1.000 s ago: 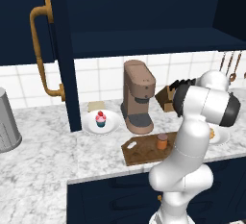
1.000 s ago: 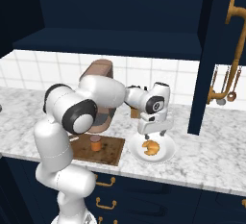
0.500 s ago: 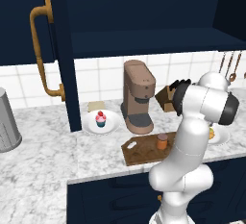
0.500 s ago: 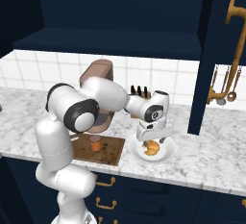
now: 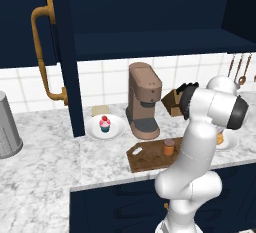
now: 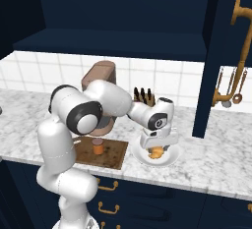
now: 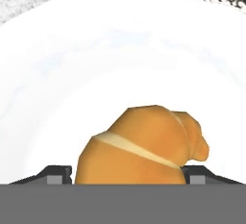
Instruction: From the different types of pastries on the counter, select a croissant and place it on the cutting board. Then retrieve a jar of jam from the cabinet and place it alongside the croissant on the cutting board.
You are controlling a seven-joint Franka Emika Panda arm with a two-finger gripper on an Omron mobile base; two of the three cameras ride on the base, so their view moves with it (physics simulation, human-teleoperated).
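Note:
The golden-brown croissant [image 7: 144,148] lies on a white plate [image 7: 72,74] on the counter, right of the cutting board. My gripper [image 6: 156,148] is lowered onto it and stands open, its fingertips [image 7: 60,175] flanking the pastry on both sides. In the left base view my arm hides most of the croissant [image 5: 220,138]. On the dark cutting board [image 6: 112,155] in front of the coffee machine stands the orange-brown jam jar [image 6: 98,147]. The pink-frosted cupcake [image 5: 104,124] sits on its own plate further left. The navy cabinet door [image 5: 62,52] hangs open.
The brown coffee machine [image 5: 145,102] stands behind the board, with a knife block [image 5: 175,99] beside it near my forearm. A grey canister [image 5: 7,124] is at the far left. Utensils [image 6: 227,88] hang on the tiled wall, and a second open door [image 6: 219,61] stands right of the plate.
My gripper has come down from above the plate until its fingers sit around the croissant. Nothing else has moved.

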